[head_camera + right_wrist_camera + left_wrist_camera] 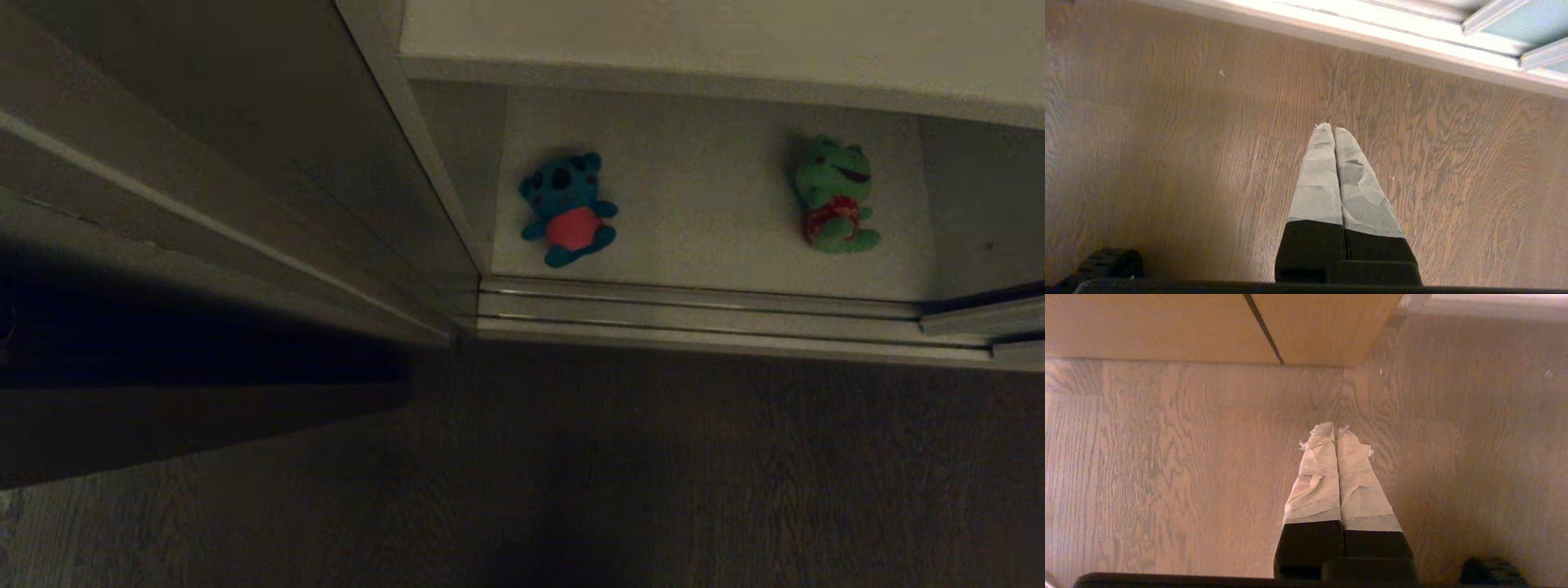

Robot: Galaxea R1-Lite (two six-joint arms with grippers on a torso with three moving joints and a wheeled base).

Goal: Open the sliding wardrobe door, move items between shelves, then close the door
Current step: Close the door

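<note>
- Wood floor (653, 474) fills the near part of the head view, dark and bare, with no arm showing in that view.
- Just past the floor runs the pale metal door track (694, 314), and behind it the wardrobe stands open in the middle.
- Two doors are pushed to the right side; only their bottom corners peek in there, pale grey-green with a thin shiny edge.
- So the opening part looks done, I think. Closing the door is still left.
- Both toys sit on the bottom shelf (702, 245), a flat white board with white side walls.
- The blue bear (569, 209) lies on its back near the left wall, with a red belly and dark spots on its head.
- The green frog (834, 196) sits near the right wall, well apart from the bear, with a red band on its tummy.
- A higher shelf (735, 41) shows at the top, and I see no toy on it.
- I cannot tell if the toys are meant to end up down here.
- The left gripper (1336, 430) points down at the floor, clenched tight with nothing in it.
- The right gripper (1333, 130) also hangs over the floor near the track, clenched and holding nothing.
</note>
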